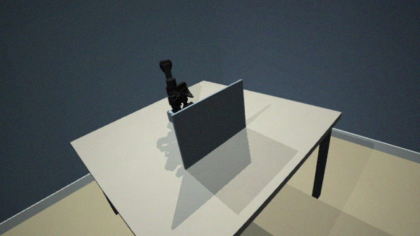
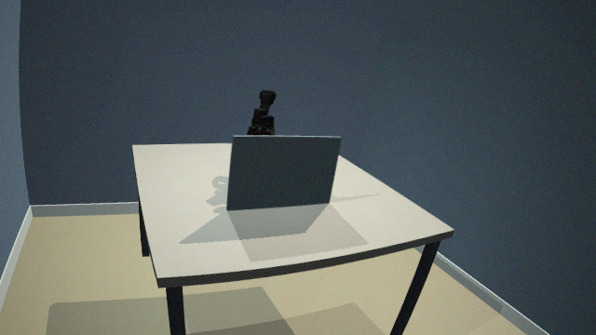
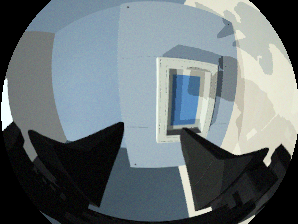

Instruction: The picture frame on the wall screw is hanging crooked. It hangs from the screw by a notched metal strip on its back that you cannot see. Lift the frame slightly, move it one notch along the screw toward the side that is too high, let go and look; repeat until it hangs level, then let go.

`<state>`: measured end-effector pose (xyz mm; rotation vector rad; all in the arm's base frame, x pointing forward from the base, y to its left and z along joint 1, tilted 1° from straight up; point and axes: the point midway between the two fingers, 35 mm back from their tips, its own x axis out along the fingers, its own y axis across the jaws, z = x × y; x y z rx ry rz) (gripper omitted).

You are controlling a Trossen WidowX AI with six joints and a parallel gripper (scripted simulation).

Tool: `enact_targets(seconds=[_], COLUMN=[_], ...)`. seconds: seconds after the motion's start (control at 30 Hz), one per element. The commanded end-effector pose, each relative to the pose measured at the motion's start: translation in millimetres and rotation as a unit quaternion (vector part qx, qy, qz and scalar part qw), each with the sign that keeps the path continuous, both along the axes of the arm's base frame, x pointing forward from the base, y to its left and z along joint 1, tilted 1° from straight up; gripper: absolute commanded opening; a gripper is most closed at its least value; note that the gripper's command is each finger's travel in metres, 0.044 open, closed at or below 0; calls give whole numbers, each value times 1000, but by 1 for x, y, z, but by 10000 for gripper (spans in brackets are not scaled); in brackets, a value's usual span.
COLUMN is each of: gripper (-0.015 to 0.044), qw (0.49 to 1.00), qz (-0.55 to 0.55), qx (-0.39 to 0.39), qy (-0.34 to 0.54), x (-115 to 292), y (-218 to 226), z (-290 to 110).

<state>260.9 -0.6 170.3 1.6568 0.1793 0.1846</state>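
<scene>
Top: my arm [image 1: 171,86] sits behind the wall panel [image 1: 210,122] standing on the surface [image 1: 131,154]. Exterior: panel hides most of me. Wrist: my tool [image 3: 149,152] is spread, gripping nothing; picture frame [image 3: 186,100] hangs on the panel ahead, apart from my fingertips.

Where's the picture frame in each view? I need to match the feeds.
Top: not visible, hidden behind the wall panel.
Exterior: not visible, same panel blocks it.
Wrist: picture frame right of centre, above the open fingers, untouched.
Shared landmark: the wall panel, standing on the table.
</scene>
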Motion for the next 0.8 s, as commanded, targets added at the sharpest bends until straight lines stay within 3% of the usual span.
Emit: enact_targets(seconds=[0.0,0.4,0.77], gripper=[260,260,260], qw=[1000,1000,999], qz=[5,14,-5], qx=[-2,-15,30], qy=[-6,-17,24], x=[-12,-63,-66], y=[-4,-4,-2], z=[9,17,18])
